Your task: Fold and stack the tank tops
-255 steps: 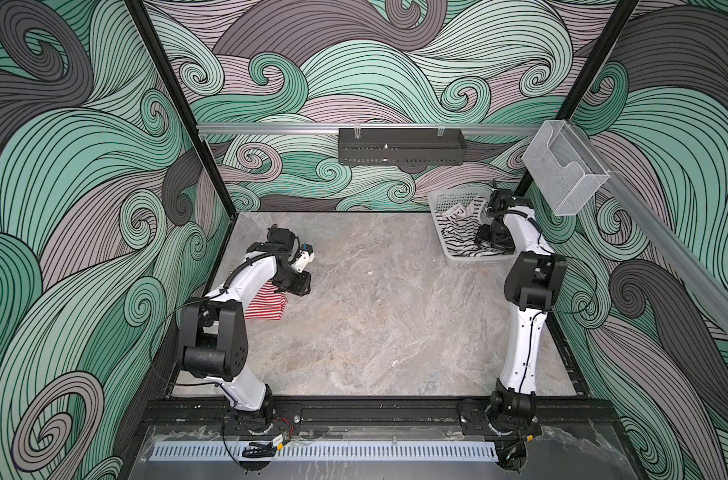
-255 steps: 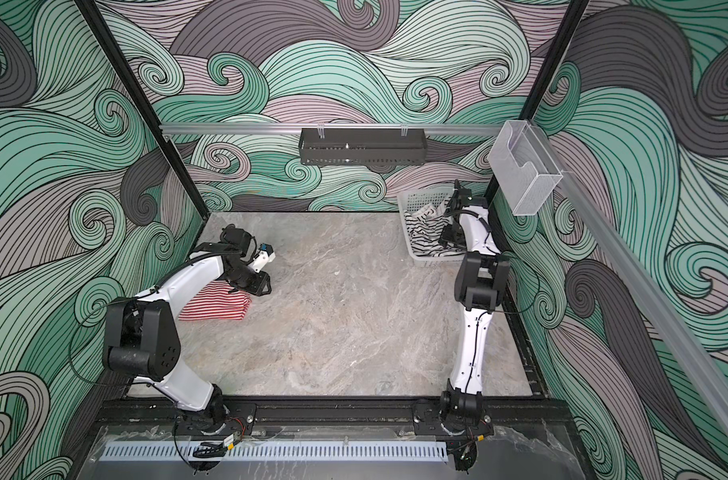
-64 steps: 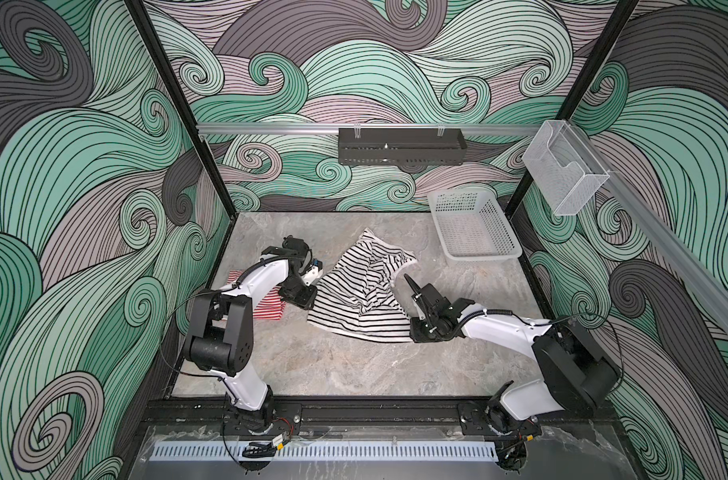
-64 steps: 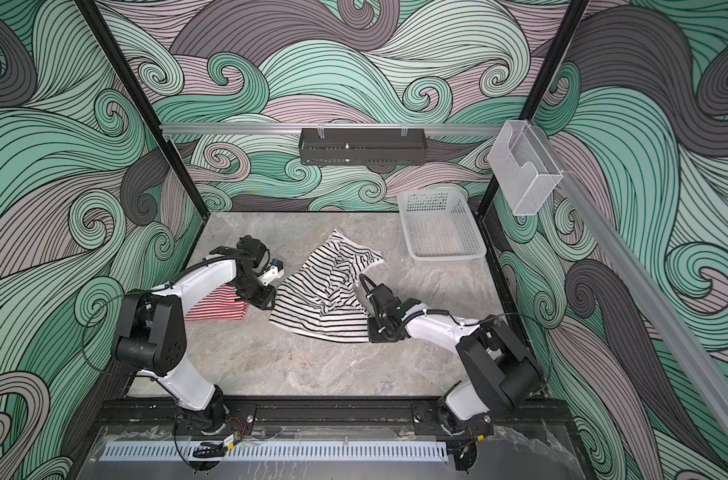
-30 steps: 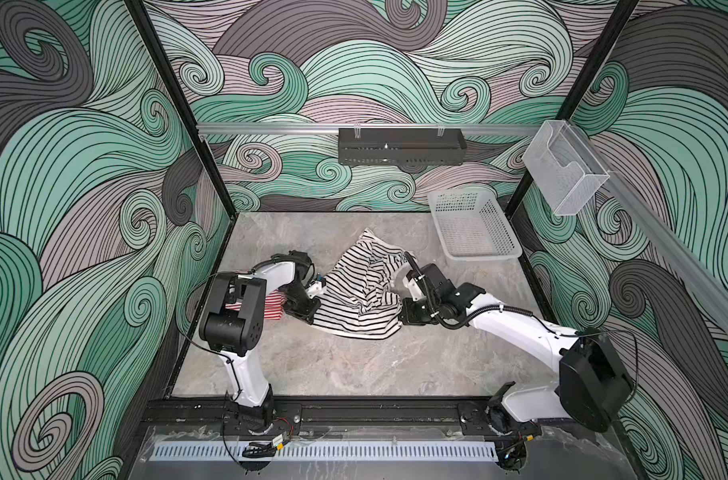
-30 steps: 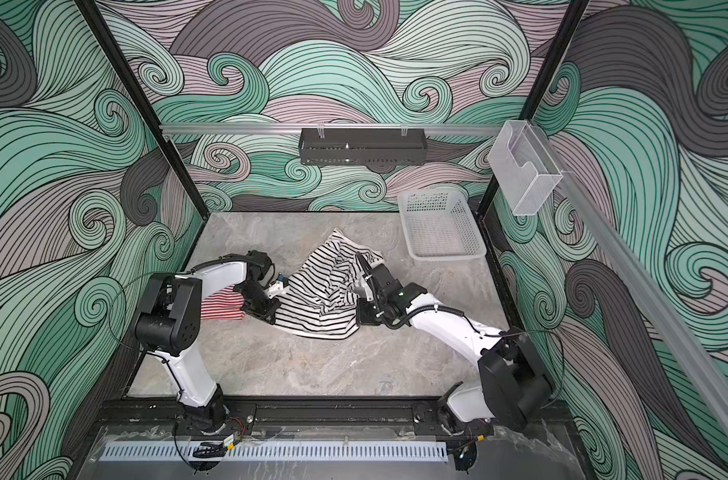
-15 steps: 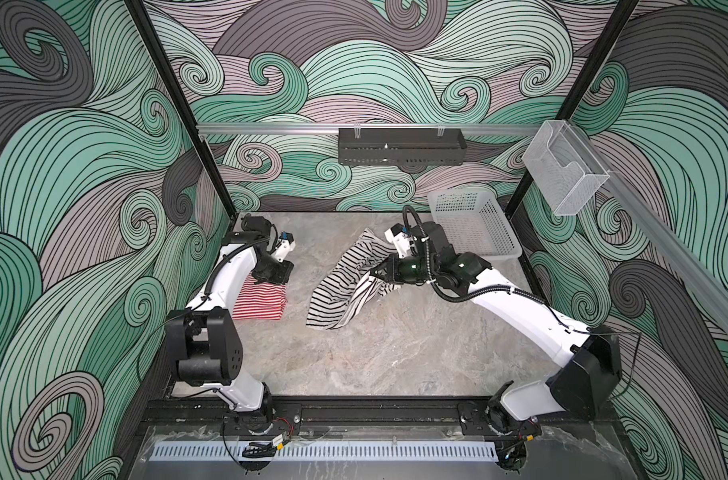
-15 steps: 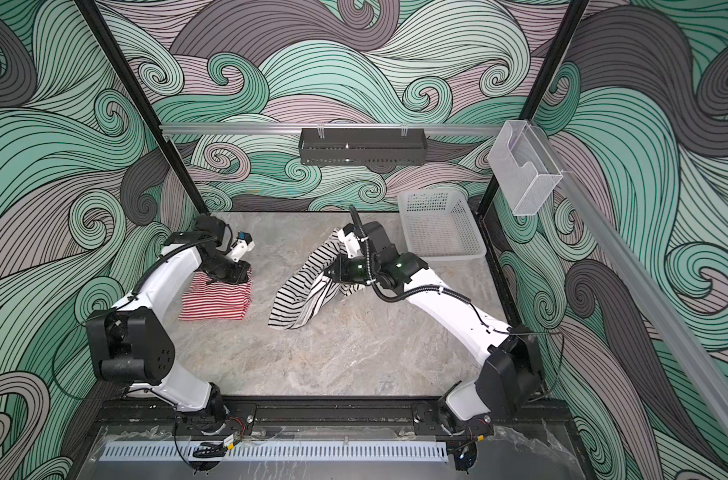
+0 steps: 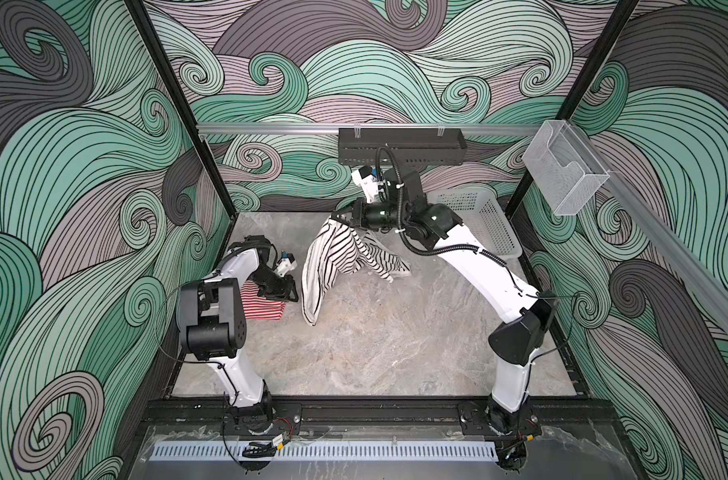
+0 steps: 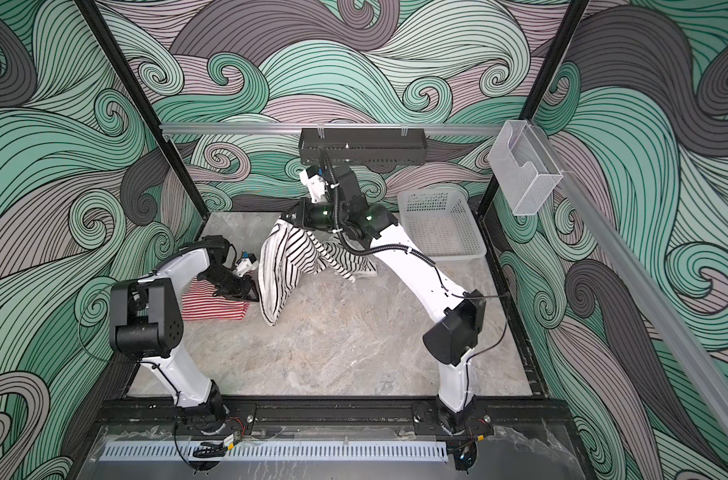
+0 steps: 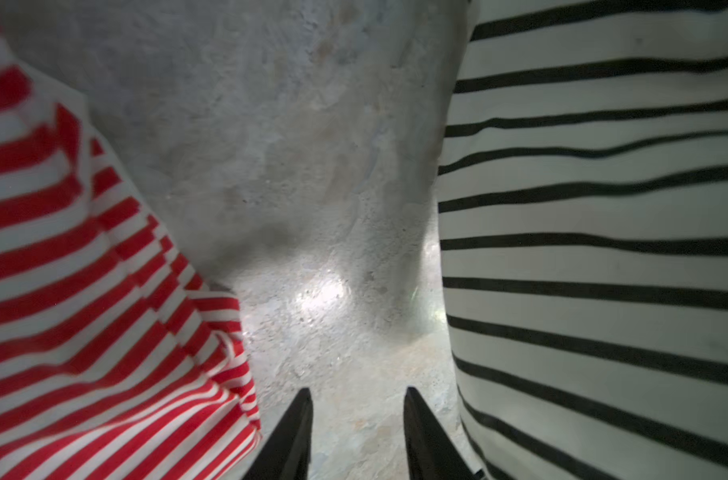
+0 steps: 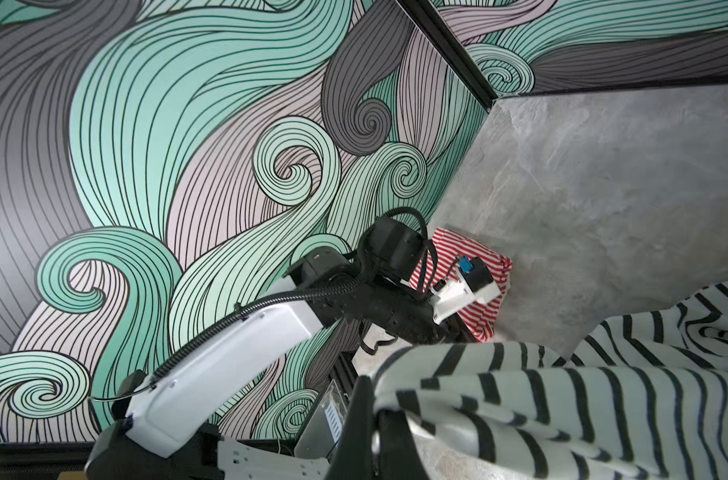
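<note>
Right gripper [image 9: 340, 216] is seen clamped tight on a bunched edge of the black-striped top [image 9: 333, 257]. It is held well above the worktop [image 9: 375, 345] at the back, left of centre. In the right wrist view the cloth [image 12: 562, 395] is seen pinched btwn the dark fingers [image 12: 356, 415].

The black-striped top is hung from that grip. One long lobe is draped down & toward the front-left in both top views, w/ its low end laid on the worktop just beside the red-striped top [image 9: 262, 309]. A shorter part is trailed toward the basket side. Long axis is thus run from the gripper at the back down to the front-left.

Left gripper [image 9: 282, 291] is held low and only partly open, w/ nothing btwn its fingers. In the left wrist view bare worktop is seen through the gap at the left gripper [image 11: 357, 392], w/ the red-striped top [image 11: 84, 291] on one side & the black-striped top [image 11: 603, 249] on the other. Contact w/ either cloth cannot be told. In a top view the left gripper [image 10: 239, 291] is placed over the red-striped top's edge nearest the hung cloth.

The red-striped top [image 10: 212, 309] is laid folded flat at the left of the worktop, partly hidden under the left arm. Its long axis is set approx. side to side in the top views, w/ the stripes run along it.
</note>
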